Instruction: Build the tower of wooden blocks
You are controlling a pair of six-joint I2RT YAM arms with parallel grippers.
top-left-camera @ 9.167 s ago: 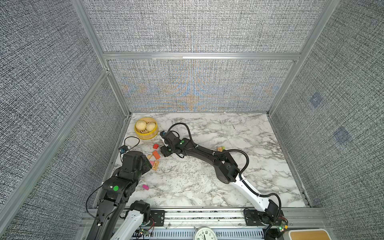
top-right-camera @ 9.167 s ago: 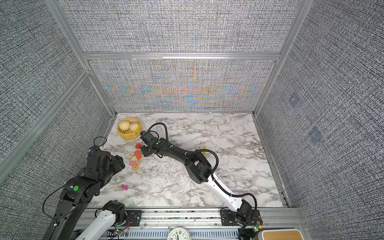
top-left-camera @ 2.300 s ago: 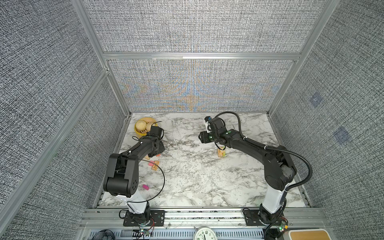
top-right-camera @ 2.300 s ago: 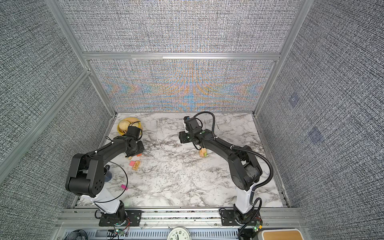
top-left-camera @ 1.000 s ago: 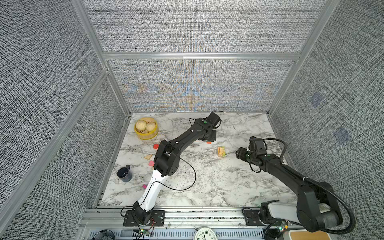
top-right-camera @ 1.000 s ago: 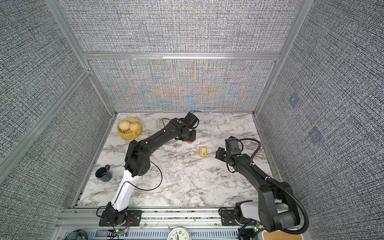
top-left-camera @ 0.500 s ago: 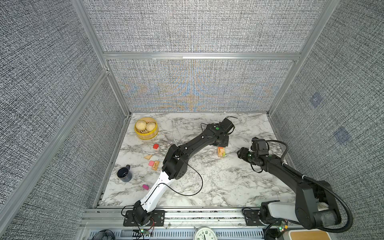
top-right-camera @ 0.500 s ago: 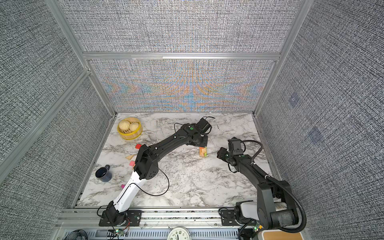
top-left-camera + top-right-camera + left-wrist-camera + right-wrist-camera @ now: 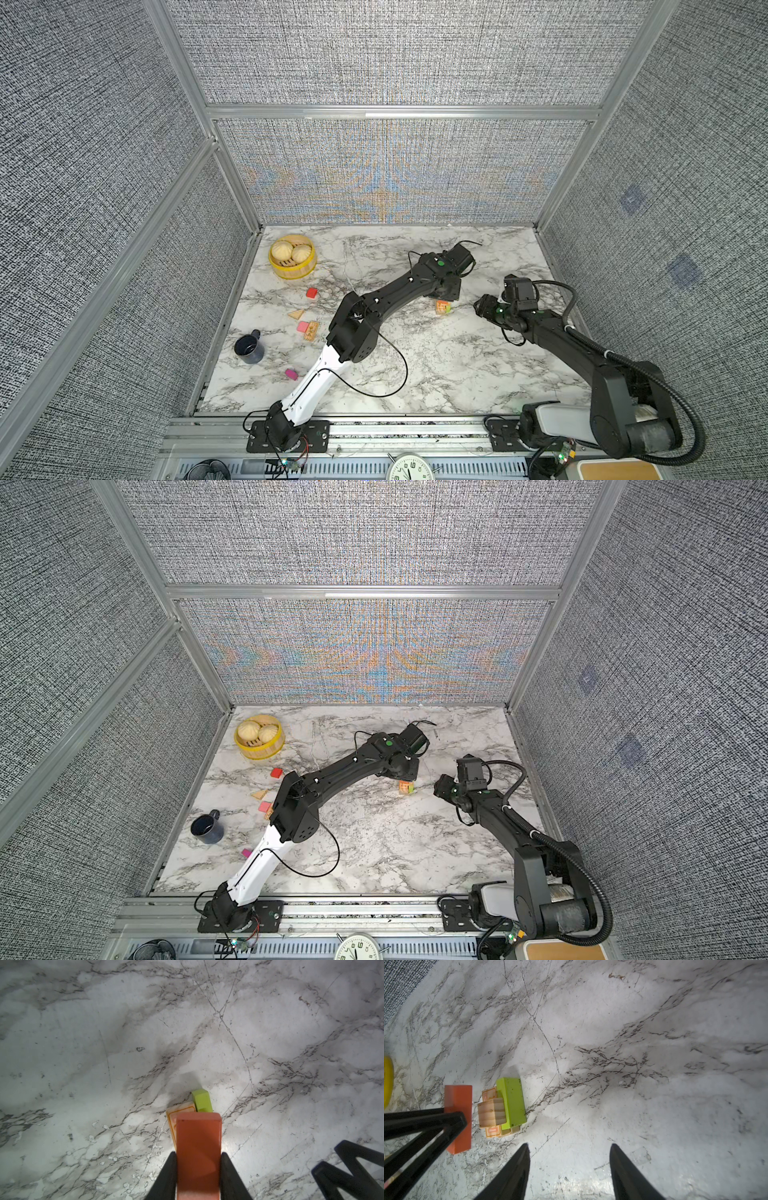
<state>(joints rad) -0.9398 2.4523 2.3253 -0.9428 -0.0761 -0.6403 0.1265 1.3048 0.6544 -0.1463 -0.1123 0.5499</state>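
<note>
The white marble tabletop [image 9: 457,374] is showing grey-black veins. The orange-red rectangular wooden bar [image 9: 198,1153] is looking uniformly coloured; the lime-green rectangular wooden bar [image 9: 512,1102] is carrying dark specks (tiny ones); the tan wooden cube [image 9: 492,1112] is showing grain stripes.

In the left wrist view the orange block [image 9: 198,1147] runs off the picture's edge and covers most of the tower [image 9: 182,1110]. In both top views the tower is too small to count its layers. There the fingers of the left end effector [image 9: 446,293] sit hidden beneath its own wrist. The yellow steamer [image 9: 387,1082] is cut by the edge in the right wrist view.
</note>
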